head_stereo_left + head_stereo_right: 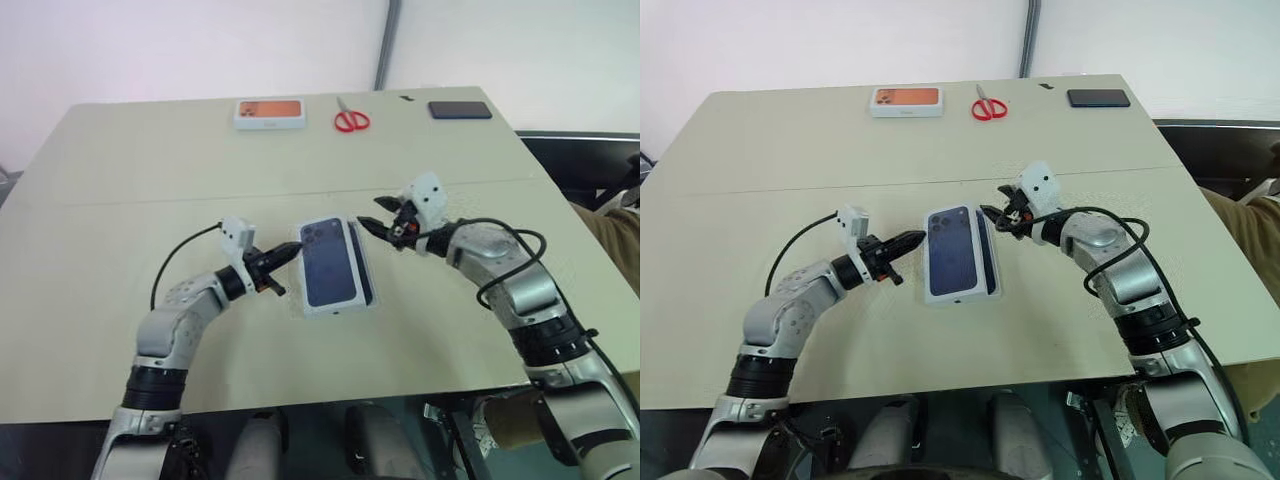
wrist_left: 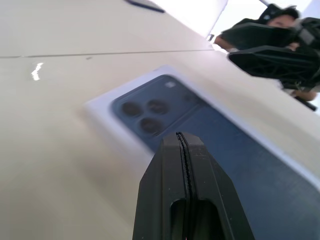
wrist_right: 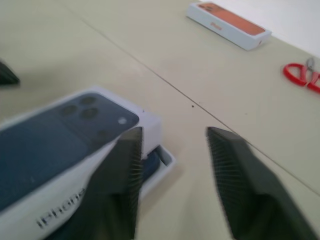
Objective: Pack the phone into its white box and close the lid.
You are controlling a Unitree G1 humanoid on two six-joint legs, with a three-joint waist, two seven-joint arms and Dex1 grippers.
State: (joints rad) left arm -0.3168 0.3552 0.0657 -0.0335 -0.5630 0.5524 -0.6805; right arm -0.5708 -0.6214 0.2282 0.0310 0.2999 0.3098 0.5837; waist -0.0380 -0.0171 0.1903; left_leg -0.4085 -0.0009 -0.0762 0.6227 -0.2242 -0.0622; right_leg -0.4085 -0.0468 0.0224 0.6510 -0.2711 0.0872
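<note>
Beige table (image 1: 120,180) bears white box (image 3: 162,161), scissors (image 1: 351,119)

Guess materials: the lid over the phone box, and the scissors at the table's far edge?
The lid: likely matte white cardboard, going by its crisp folded edges and printed dark-blue phone picture. The scissors: glossy red handles, probably plastic; blades grey, presumably metal, too small to confirm.

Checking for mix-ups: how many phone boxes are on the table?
2: the white box with the lid askew on it, between the grippers; the orange-topped box at the table's far edge.
</note>
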